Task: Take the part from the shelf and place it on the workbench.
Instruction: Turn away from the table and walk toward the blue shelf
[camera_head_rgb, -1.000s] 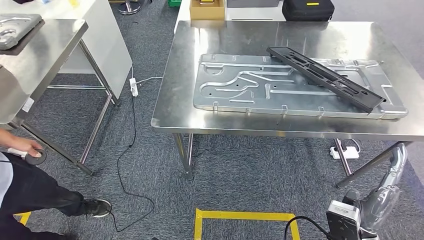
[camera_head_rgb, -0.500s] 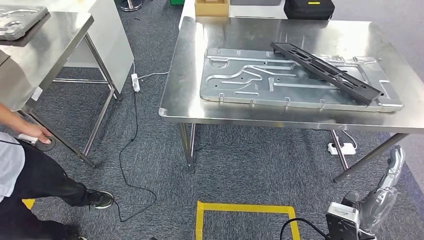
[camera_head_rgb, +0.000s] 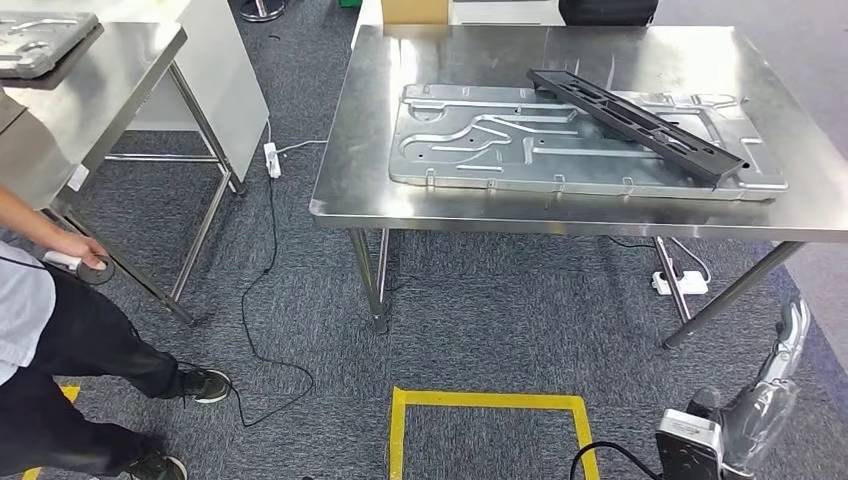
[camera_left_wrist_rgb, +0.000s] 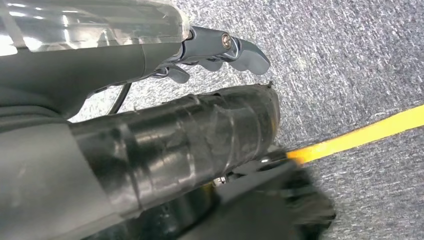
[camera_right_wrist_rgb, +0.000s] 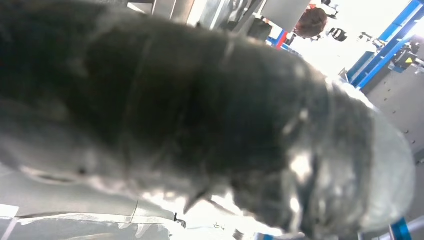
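Note:
A long black plastic part (camera_head_rgb: 635, 124) lies slantwise across a stamped metal panel (camera_head_rgb: 480, 150) on the steel workbench (camera_head_rgb: 360, 205) ahead of me. At the far left a grey metal part (camera_head_rgb: 40, 35) rests on a steel shelf table (camera_head_rgb: 100, 90). My right arm hangs low at the lower right, its hand (camera_head_rgb: 790, 340) below the bench edge and well away from the part. In the right wrist view the hand (camera_right_wrist_rgb: 210, 125) is a dark blur. My left hand (camera_left_wrist_rgb: 220, 50) hangs over the carpet, fingers apart and holding nothing.
A person (camera_head_rgb: 60, 320) stands at the lower left, one hand holding a small round black object near the shelf leg. A yellow tape square (camera_head_rgb: 490, 402) marks the carpet before me. A power strip (camera_head_rgb: 270, 160) and cable lie between the tables.
The whole picture has shifted, so the camera has moved; the workbench now sits a little higher in the frame. The person stands in about the same place at the left.

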